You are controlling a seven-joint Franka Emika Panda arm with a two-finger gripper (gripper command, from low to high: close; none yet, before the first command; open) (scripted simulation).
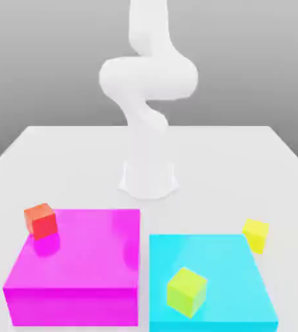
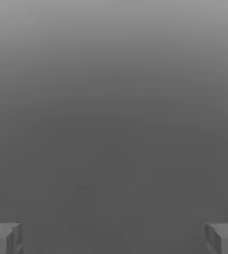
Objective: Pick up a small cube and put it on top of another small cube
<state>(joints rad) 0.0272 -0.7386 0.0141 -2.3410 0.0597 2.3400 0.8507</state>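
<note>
With its jaws (image 2: 114, 238) hanging spread and empty, the arm is risking reaching for the lime cube (image 1: 186, 291) instead of the yellow cube (image 1: 256, 235).

small yellow cube (image 1: 256, 234) beside cyan block (image 1: 211, 283)

Glossy, reflective magenta block (image 1: 80, 259) and cyan block (image 1: 210, 272); smooth matt white table (image 1: 67, 162).

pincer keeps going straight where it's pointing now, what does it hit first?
Nothing visible. In the hand view the pincer is open, fingertips wide apart, and ahead lies plain grey backdrop: the way looks free, though depth there is unclear.
</note>
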